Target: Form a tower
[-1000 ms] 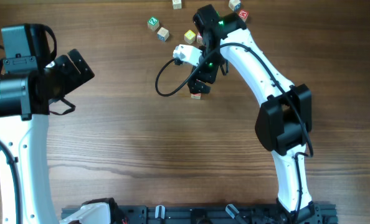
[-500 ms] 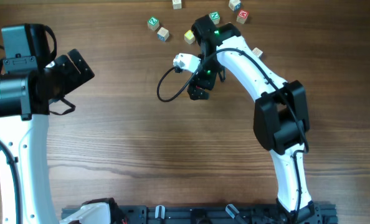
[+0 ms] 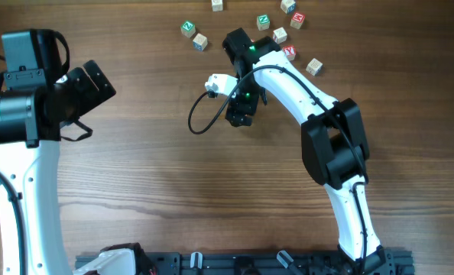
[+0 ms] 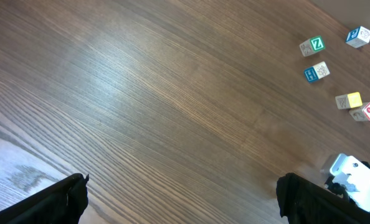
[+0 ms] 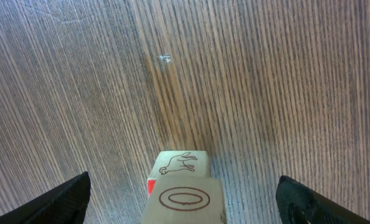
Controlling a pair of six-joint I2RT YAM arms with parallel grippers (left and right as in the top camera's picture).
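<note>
Wooden alphabet cubes stacked into a narrow tower stand untouched between the released jaws of our right gripper, the left gripper gaping empty well apart, so we judge stacking partly done, several small loose colour-faced cubes remaining nearby.

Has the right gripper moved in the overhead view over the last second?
Yes. The right gripper came down nearer the table top, judged against the green cube, which stayed put.
</note>
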